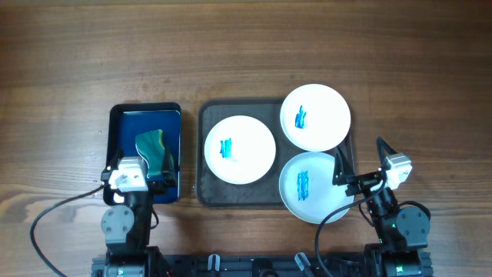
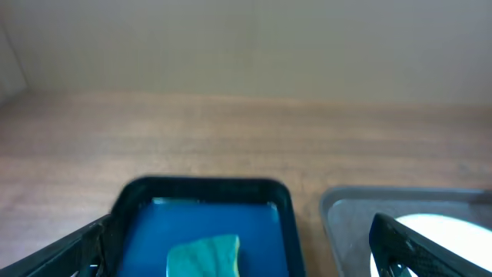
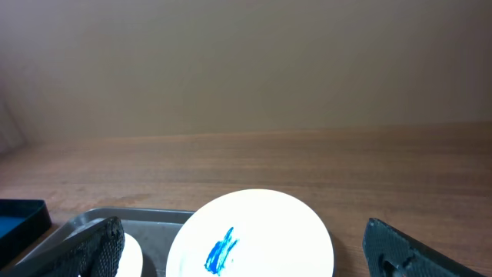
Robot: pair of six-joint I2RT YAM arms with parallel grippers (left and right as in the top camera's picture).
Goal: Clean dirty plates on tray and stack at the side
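Observation:
The dark grey tray (image 1: 201, 154) holds three white plates, each with a blue smear: one at the left (image 1: 240, 149), one at the far right (image 1: 315, 117) and one at the near right (image 1: 307, 187). Both right-hand plates overhang the tray's rim. My right gripper (image 1: 360, 158) stands open just off the tray's right edge. In the right wrist view the far right plate (image 3: 261, 223) lies ahead between its open fingers (image 3: 100, 246). My left gripper (image 1: 141, 163) is open above a teal sponge (image 1: 154, 150), which shows between its fingers (image 2: 400, 238) in the left wrist view.
The sponge (image 2: 204, 258) lies in a small glossy blue tray (image 1: 146, 123) left of the grey tray (image 2: 346, 223). Bare wooden table stretches behind and to both sides. Cables run along the near edge by the arm bases.

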